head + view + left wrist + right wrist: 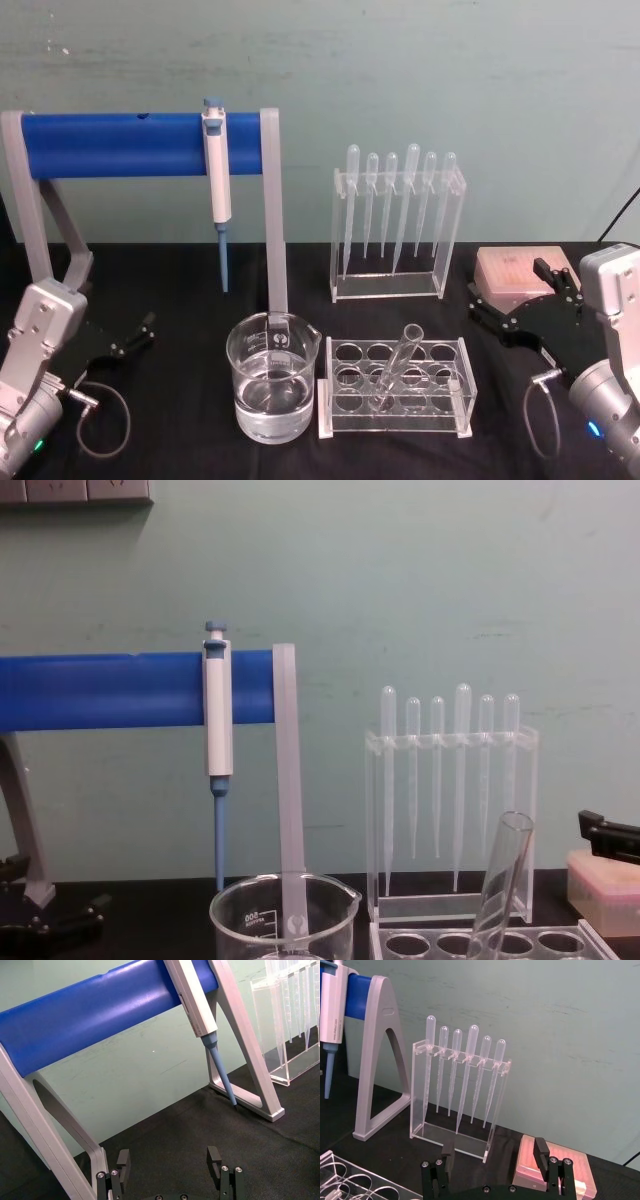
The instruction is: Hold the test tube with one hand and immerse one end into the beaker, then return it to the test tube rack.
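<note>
The test tube (397, 365) leans in a hole of the clear tube rack (330, 400), its open rim up; in the chest view the test tube (503, 880) tilts to the right. The beaker (272, 375), holding clear liquid, stands just left of the rack, and its rim shows in the chest view (283, 895). My left gripper (130, 338) rests low at the table's left, open and empty, with the jaws apart in the left wrist view (168, 1160). My right gripper (508, 290) sits at the right by a pink box, open and empty (494, 1150).
A blue bar stand (110, 145) with grey legs holds a white-and-blue pipettor (217, 170) behind the beaker. A clear holder (388, 285) with several bulb pipettes stands behind the rack. The pink tip box (505, 262) lies at the right. Black cloth covers the table.
</note>
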